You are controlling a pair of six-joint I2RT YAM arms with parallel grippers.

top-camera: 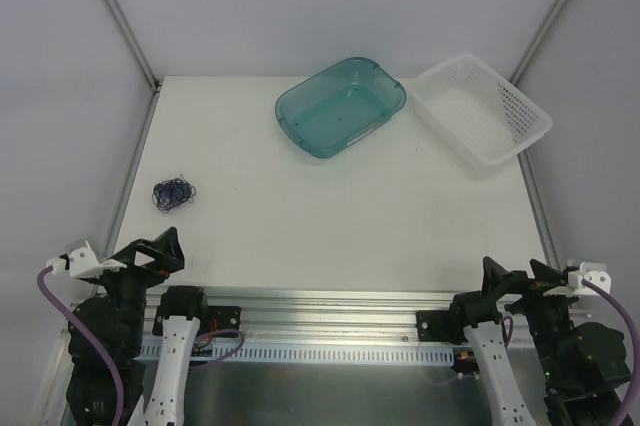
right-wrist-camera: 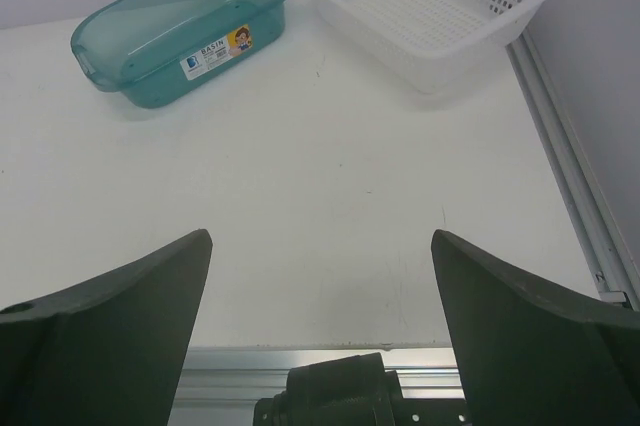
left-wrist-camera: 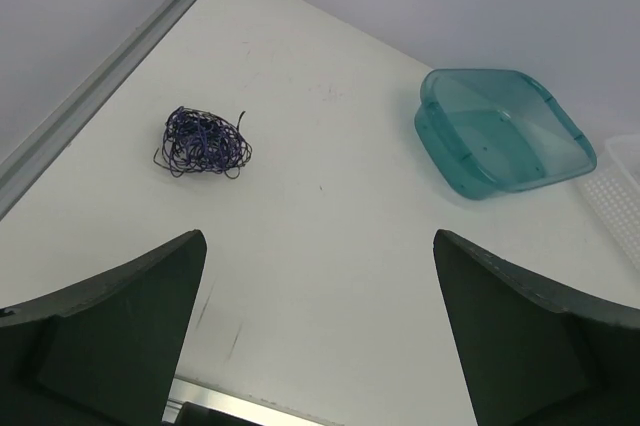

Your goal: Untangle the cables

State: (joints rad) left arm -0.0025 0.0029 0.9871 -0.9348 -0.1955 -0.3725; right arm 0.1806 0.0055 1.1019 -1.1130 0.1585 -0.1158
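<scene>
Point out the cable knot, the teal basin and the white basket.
cables (left-wrist-camera: 205,142), left wrist view, middle of the knot.
teal basin (right-wrist-camera: 160,71), right wrist view, near side wall.
white basket (top-camera: 518,109), top external view, perforated right wall.

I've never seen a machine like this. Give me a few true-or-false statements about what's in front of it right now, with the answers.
1. The cables lie in one small bunch on the table. True.
2. The left gripper is holding the cables. False: it is open, holds nothing and is apart from them.
3. Some cables are inside the basin. False: the basin looks empty.
4. The basket stands to the right of the basin in the top view. True.
5. The right gripper is shut. False: it is open, with nothing between its fingers.
</scene>
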